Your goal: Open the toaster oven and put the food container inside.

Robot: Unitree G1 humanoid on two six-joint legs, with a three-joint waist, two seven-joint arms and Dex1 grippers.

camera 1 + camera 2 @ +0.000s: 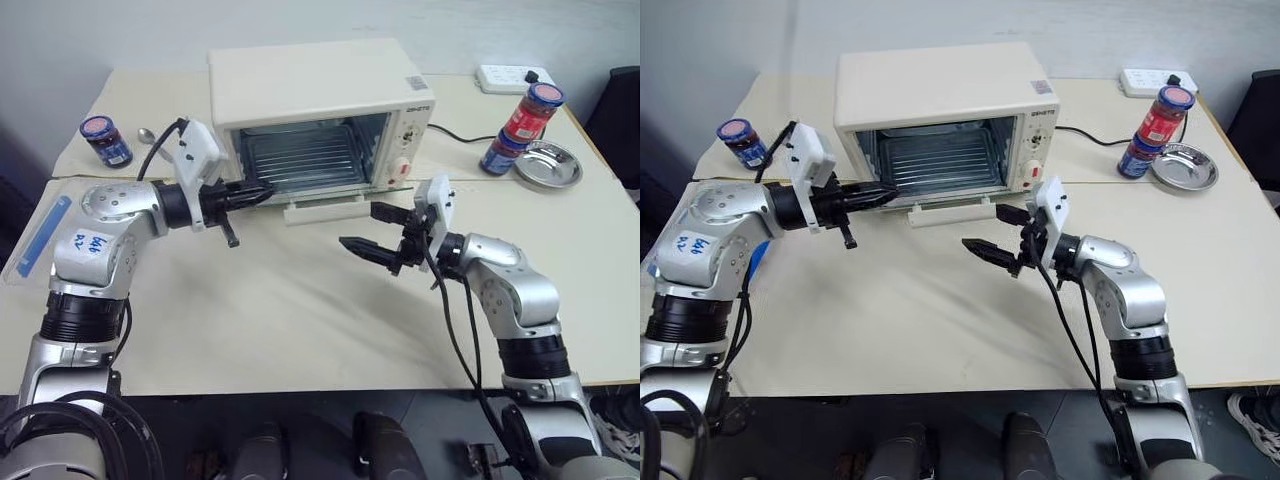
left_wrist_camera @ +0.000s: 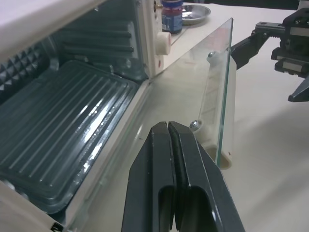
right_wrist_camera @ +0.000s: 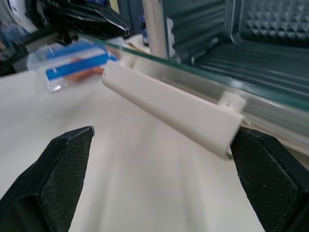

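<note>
Already the cream-white boxy toaster oven (image 1: pixel 320 95) stood open at upper centre; left gripper (image 1: pixel 262 190) pressed together, right gripper (image 1: pixel 372 228) spread, clear blue-clipped food container (image 1: pixel 40 237) far left.

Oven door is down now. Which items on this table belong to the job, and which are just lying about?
Job: toaster oven, open; food container, on the table, outside the oven.

Lying about: blue-lidded jars, stacked jars, metal dish, spoon, power strip.

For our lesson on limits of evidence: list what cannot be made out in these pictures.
- Food container: partly hidden behind the left arm in the left eye view; blurred in the right wrist view, food unclear.
- Toaster oven knob markings: too small in the eye views.
- Jar label text: too small.
</note>
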